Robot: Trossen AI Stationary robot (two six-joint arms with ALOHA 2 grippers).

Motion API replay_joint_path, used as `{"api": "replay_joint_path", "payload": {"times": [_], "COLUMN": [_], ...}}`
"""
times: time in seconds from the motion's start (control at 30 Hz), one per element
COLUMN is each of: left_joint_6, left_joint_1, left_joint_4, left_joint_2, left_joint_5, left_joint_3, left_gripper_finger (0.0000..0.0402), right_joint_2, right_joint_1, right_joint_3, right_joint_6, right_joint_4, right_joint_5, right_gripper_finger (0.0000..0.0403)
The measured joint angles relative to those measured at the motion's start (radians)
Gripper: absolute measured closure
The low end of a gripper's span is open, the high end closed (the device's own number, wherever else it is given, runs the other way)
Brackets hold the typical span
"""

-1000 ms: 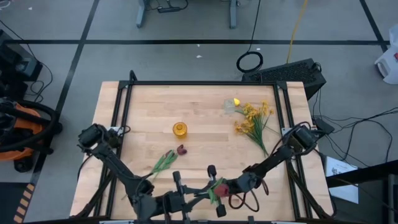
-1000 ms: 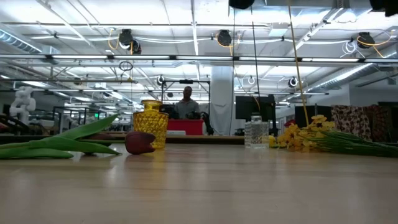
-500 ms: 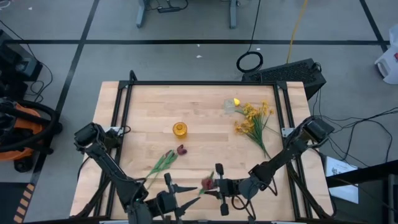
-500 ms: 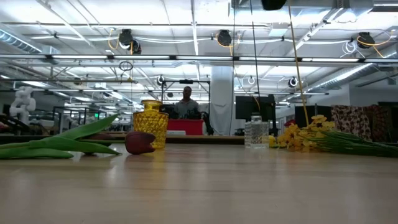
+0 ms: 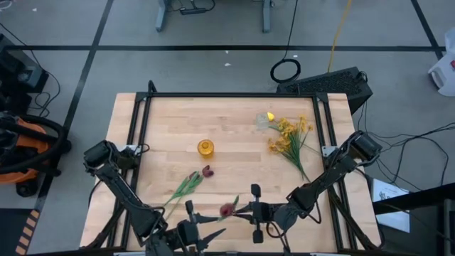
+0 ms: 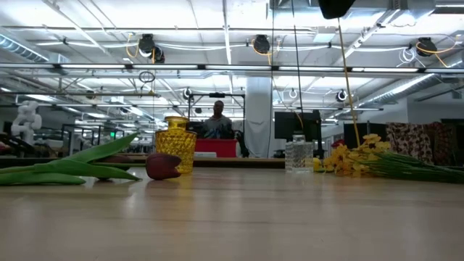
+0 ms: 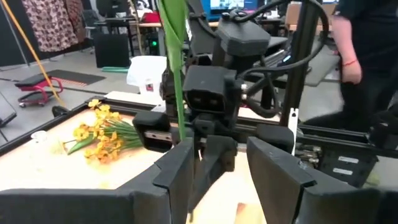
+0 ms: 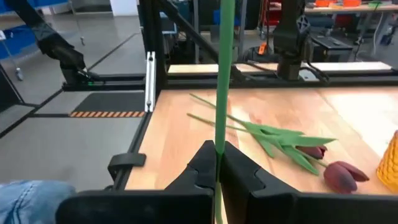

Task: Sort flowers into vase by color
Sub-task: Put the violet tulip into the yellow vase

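Observation:
My right gripper [image 5: 250, 212] [image 8: 217, 163], near the table's near edge, is shut on the green stem of a dark red tulip [image 5: 226, 210]. My left gripper [image 5: 199, 225] [image 7: 230, 177] is open. It faces the right gripper [image 7: 208, 93] from the left, a short way off the tulip. More dark red tulips [image 5: 206, 171] [image 8: 339, 175] lie flat on the wood. Behind them stands a yellow vase [image 5: 205, 148] [image 6: 176, 141]. A clear vase [image 5: 262, 121] [image 6: 298, 152] stands empty. Yellow blossom sprays [image 5: 290, 139] [image 6: 355, 161] lie on the table beside it. My right gripper pinches the tulip's stem [image 8: 219, 146] between its two fingers, well away from the bloom. The fingers come in about level from the table's right. The tulip is lifted clear. Its stem [image 7: 175, 74] rises past the fingers and leans toward the table's left, bloom end uppermost.
A black frame rail [image 5: 227, 94] borders the table. A person [image 7: 367, 56] stands beyond the near edge, and another [image 6: 218, 119] shows far off in the room. Bare wood lies between the yellow vase and the sprays.
My left gripper has drawn back from the held tulip toward the table's left. My right gripper has shifted slightly right. The tulip has swung in its hold, so the bloom now sits farther toward the table's left.

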Motion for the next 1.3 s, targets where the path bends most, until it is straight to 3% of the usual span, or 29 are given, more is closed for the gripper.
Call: {"api": "replay_joint_path", "payload": {"times": [0.2,0.3,0.57,1.0,1.3], "left_joint_6": [0.000,0.000,0.120,0.164,0.150], "left_joint_1": [0.069,0.099,0.111,0.135,0.140], "left_joint_4": [0.026,0.037,0.140,0.184,0.137], "left_joint_2": [-0.001,-0.001,-0.001,-0.001,-0.001], "left_joint_5": [0.008,0.102,0.169,0.176,0.221], "left_joint_3": [0.000,0.000,0.000,0.000,0.000], "left_gripper_finger": [0.0245,0.0245,0.0245,0.0246,0.0318], "right_joint_2": [0.000,0.000,0.000,0.001,0.001], "right_joint_1": [0.000,0.000,0.000,0.000,0.000], "right_joint_3": [0.000,0.000,0.000,0.000,0.000], "right_joint_6": [0.001,0.001,0.000,0.000,0.000], "right_joint_4": [0.007,0.005,0.004,-0.002,-0.003], "right_joint_5": [0.001,0.001,0.001,0.001,0.001], "right_gripper_finger": [0.0403,0.0402,0.0402,0.0402,0.0402]}}
